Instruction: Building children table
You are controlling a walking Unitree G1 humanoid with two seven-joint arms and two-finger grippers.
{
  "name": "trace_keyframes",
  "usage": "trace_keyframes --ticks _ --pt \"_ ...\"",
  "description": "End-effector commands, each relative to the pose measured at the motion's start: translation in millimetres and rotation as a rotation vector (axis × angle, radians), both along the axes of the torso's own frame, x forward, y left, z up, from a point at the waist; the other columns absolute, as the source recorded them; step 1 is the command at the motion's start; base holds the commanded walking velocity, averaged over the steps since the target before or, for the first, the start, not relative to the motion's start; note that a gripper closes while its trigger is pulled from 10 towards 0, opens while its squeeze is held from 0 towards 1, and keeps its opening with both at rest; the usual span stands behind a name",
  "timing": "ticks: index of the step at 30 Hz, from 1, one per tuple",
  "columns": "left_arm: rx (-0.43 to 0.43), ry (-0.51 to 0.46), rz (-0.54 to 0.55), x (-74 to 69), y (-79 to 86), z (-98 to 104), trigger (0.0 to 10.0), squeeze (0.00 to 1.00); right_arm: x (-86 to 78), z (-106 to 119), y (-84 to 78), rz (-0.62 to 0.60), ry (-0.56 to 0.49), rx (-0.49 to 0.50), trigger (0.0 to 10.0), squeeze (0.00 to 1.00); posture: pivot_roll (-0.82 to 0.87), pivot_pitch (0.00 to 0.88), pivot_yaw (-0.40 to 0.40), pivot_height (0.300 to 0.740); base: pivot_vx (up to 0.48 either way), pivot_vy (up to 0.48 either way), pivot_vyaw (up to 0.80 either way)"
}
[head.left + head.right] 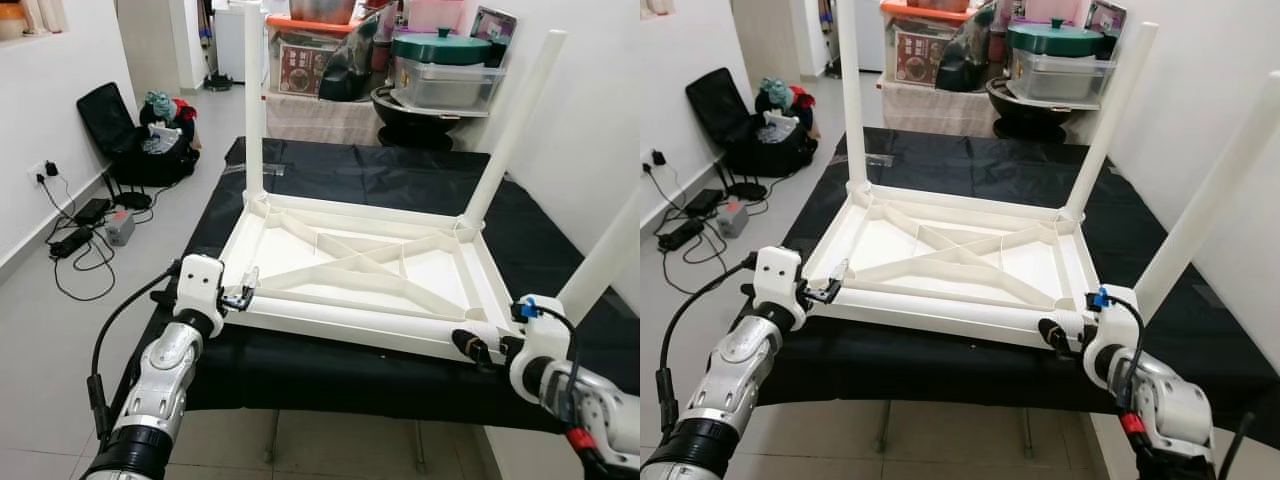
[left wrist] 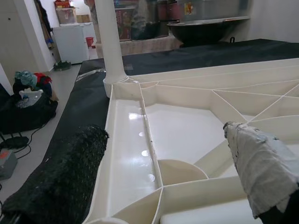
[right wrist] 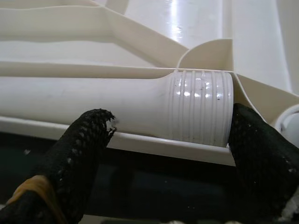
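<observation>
The white children's table top [image 1: 350, 212] lies upside down on a black-covered surface [image 1: 400, 170]. Three white legs stand up from its corners: back left [image 1: 254, 100], back right [image 1: 510, 130] and front right [image 1: 610, 250]. A loose leg [image 1: 370, 318] lies along the front rim. My right gripper [image 1: 470, 345] is open at the front right corner, its fingers [image 3: 79, 154] on either side of the leg's threaded end [image 3: 201, 107]. At the front left corner my left gripper [image 1: 243, 290] is open, with one finger [image 2: 60, 177] outside the rim and the other inside.
A black bag [image 1: 120, 130] with clothes, cables and a power adapter [image 1: 90, 225] are on the floor to the left. Storage boxes and pots [image 1: 440, 60] crowd the back. A white wall runs along the right side.
</observation>
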State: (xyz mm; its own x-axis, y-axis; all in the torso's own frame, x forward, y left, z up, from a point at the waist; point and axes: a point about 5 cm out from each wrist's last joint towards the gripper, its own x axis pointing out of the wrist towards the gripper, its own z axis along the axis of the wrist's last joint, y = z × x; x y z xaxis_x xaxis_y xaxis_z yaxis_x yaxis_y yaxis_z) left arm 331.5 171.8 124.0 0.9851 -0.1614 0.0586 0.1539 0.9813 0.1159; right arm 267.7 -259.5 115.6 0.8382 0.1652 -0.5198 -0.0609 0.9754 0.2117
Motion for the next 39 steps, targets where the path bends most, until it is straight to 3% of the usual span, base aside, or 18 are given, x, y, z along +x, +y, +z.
trace_keyframes --ticks 1,7,14,15,16,17,21,26,39 --pt "0.016 0.005 -0.007 -0.5 -0.4 -1 10.0 0.00 -5.0 -17 20.9 0.120 0.060 0.083 10.0 0.00 0.00 0.000 -0.087 0.740 0.000 0.000 0.00" --pt "0.016 0.007 -0.010 0.1 0.1 -1 10.0 0.00 -0.8 -15 25.4 0.156 0.023 0.103 10.0 0.00 0.00 0.000 -0.086 0.740 0.000 0.000 0.00" --pt "0.020 0.008 -0.010 1.4 2.1 0 10.0 0.00 4.0 -13 23.4 0.152 -0.024 0.204 10.0 0.00 0.01 0.000 -0.088 0.740 0.000 0.000 0.00" --pt "0.022 0.012 -0.009 1.2 2.2 0 10.0 0.00 5.4 -3 16.1 0.156 -0.087 0.221 1.3 0.00 0.01 0.000 -0.087 0.740 0.000 0.000 0.00" --pt "0.022 0.012 -0.009 1.2 2.2 0 10.0 0.00 5.4 -3 16.1 0.156 -0.087 0.221 1.3 0.00 0.01 0.000 -0.087 0.740 0.000 0.000 0.00" --pt "0.022 0.014 -0.009 0.9 2.0 -1 10.0 0.00 5.1 5 12.5 0.165 -0.127 0.235 0.0 0.00 0.01 0.000 -0.086 0.740 0.000 0.000 0.00" --pt "0.023 0.017 -0.011 -0.1 0.8 -2 10.0 0.00 3.4 17 6.3 0.180 -0.183 0.275 0.0 0.00 0.01 0.000 -0.085 0.740 0.000 0.000 0.00" --pt "0.024 0.020 -0.018 -0.3 -2.2 -3 10.0 0.00 -6.0 39 9.2 0.319 -0.280 0.379 0.0 0.00 0.00 0.000 -0.081 0.740 0.000 0.000 0.00" --pt "0.028 0.026 -0.020 -1.0 -1.0 -4 10.0 0.00 -10.5 53 8.6 0.411 -0.353 0.430 0.0 0.00 0.00 0.000 -0.080 0.740 0.000 0.000 0.00"
